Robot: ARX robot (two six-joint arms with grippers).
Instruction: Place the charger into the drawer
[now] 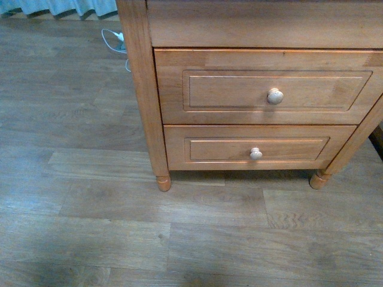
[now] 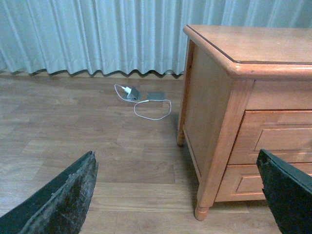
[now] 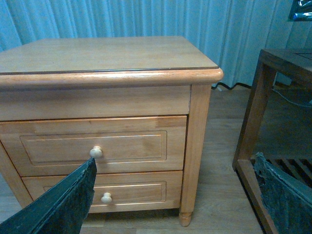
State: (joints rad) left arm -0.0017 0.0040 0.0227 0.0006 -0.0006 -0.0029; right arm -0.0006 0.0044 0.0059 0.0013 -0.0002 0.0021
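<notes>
Wood floor, curtain behind. Charger lies on the floor with its looped cable, upper centre of left wrist view, well ahead of the left gripper: nearer arm. Both grippers wide, empty. Drawer shut, centre right in front view.

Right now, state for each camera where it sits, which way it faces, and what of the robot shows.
Front view: on the body, looking down at the drawer, shut, and the floor; no arm shows.
Left wrist view: on the left arm, facing the nightstand's side and the charger on the floor by the curtain; left gripper fingers spread.
Right wrist view: on the right arm, facing the drawer fronts; right gripper fingers spread.
All three share the nightstand.
</notes>
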